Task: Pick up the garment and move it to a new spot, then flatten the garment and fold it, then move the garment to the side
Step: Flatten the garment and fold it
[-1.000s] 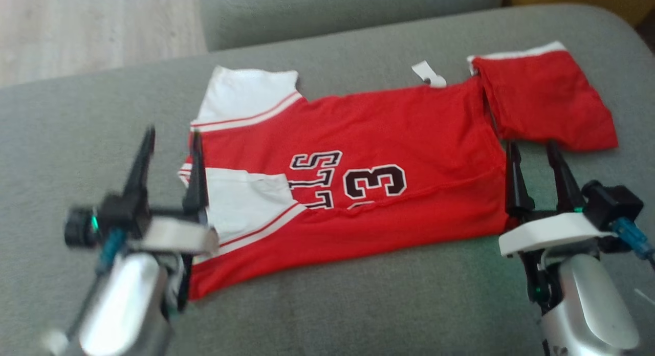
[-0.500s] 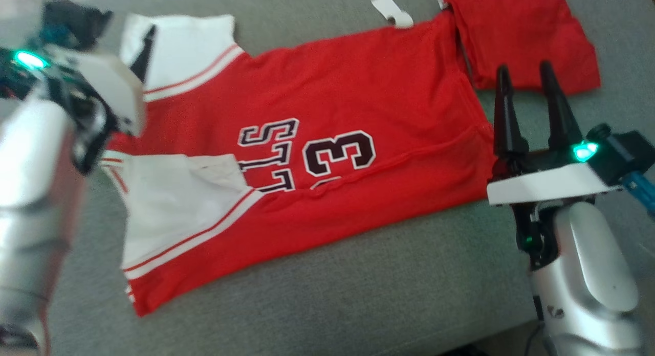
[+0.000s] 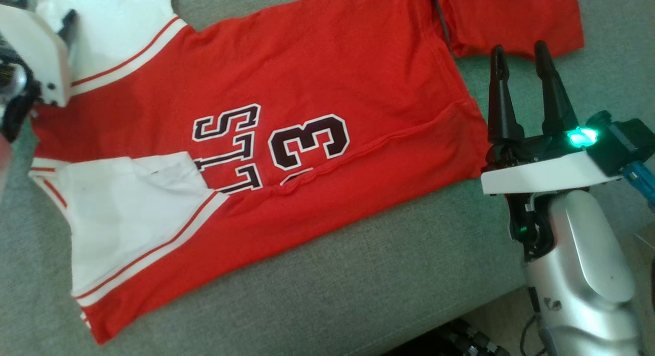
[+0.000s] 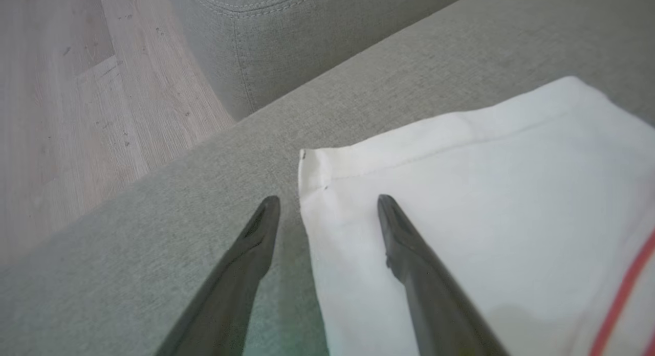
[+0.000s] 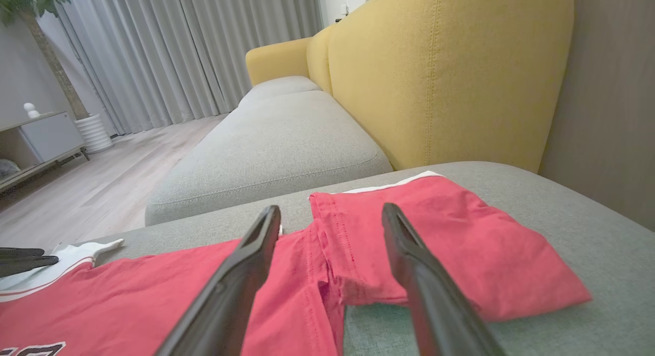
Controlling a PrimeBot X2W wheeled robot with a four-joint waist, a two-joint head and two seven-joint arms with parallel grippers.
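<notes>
- Both pairs of jaws are standing wide apart, each gripping nothing.
- The left gripper (image 4: 327, 202) is straddling the outer edge of the jersey's white sleeve (image 4: 486, 192): one finger is lying over the bare grey sofa cushion (image 4: 153, 253), the other over the sleeve's white cloth near its corner. Whether the tips are touching the fabric, I cannot tell.
- The right gripper (image 3: 518, 49) is hanging just beside the jersey's right-hand edge, with its fingers pointing towards the folded red flap (image 3: 511, 18) at that end of the garment.
- The red jersey (image 3: 307, 74) is lying spread out on the cushion, its dark number 3 (image 3: 309, 141) and white-edged letters facing up.
- A second white sleeve (image 3: 128, 218) with red stripes is lying folded in over the jersey's front, at the near left.
- A crease is running across the red cloth below the number towards the right edge.
- In the right wrist view, a yellow backrest (image 5: 435, 74) is rising behind the cushion, and grey curtains (image 5: 179, 54) are hanging beyond a pale wooden floor (image 5: 102, 192).
</notes>
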